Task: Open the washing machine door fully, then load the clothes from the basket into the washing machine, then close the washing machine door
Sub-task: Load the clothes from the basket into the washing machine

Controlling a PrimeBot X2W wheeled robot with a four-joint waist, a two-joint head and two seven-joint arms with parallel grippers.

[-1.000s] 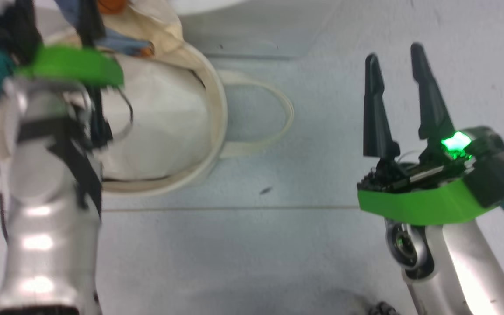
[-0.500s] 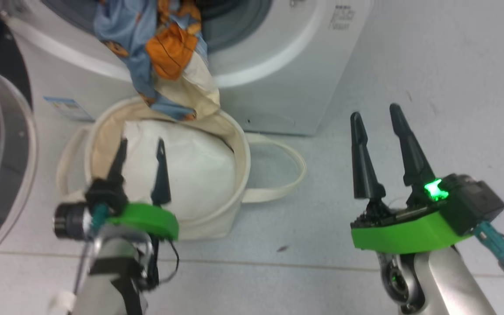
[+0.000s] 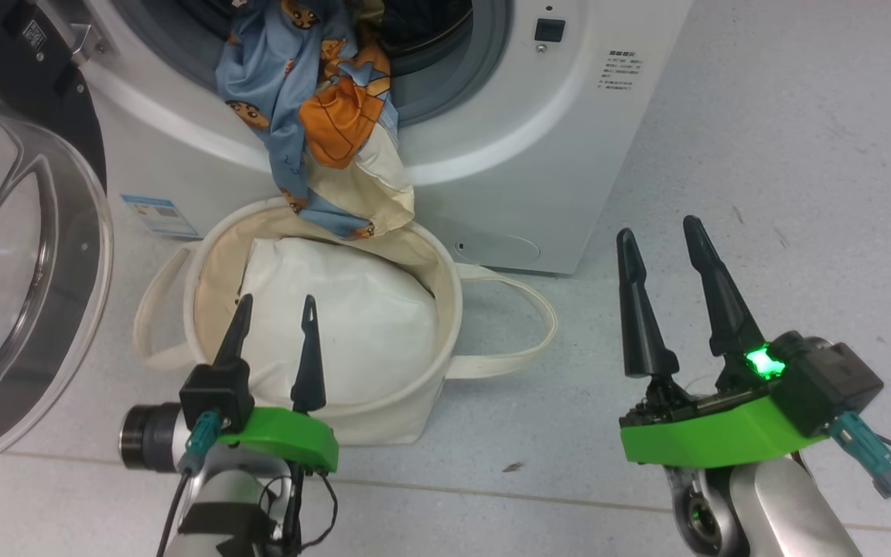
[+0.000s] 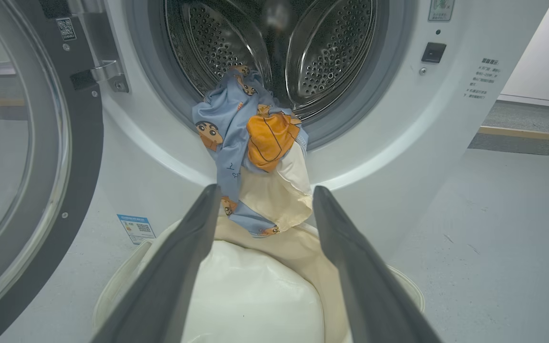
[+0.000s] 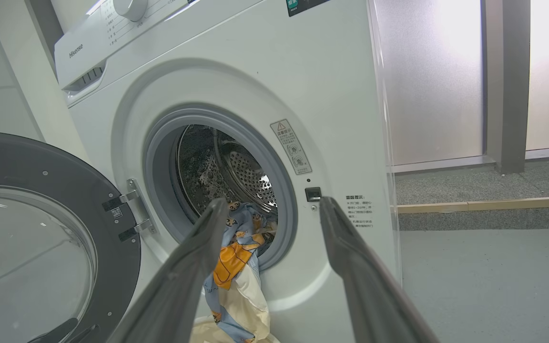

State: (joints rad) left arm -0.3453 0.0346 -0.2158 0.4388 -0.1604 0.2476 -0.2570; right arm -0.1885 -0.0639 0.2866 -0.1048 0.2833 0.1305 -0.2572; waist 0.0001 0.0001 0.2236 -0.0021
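Observation:
The washing machine [image 3: 538, 155] stands with its door [image 3: 20, 255] swung open to the left. The clothes [image 3: 314, 116], blue bear-print fabric with orange and cream patches, hang out of the drum mouth, and their lower end droops onto the basket [image 3: 384, 422]. My left gripper [image 3: 276, 299] is open and empty over the basket's near side, above a white bundle [image 3: 353, 333]. In the left wrist view the clothes [image 4: 250, 143] hang beyond the left gripper [image 4: 266, 188]. My right gripper [image 3: 658, 227] is open and empty to the basket's right. It [image 5: 273, 201] points at the machine's mouth and the clothes [image 5: 234, 257].
The basket's loop handle [image 3: 523, 309] lies on the grey floor between the two grippers. A blue label sticker [image 3: 159, 215] sits low on the machine's front. To the machine's right are a raised kerb [image 5: 484, 205] and a frosted wall.
The head camera has tilted up, bringing the machine into view. My left gripper has drawn back from the clothes to the basket's near side, open and empty. The right gripper has kept its open pose.

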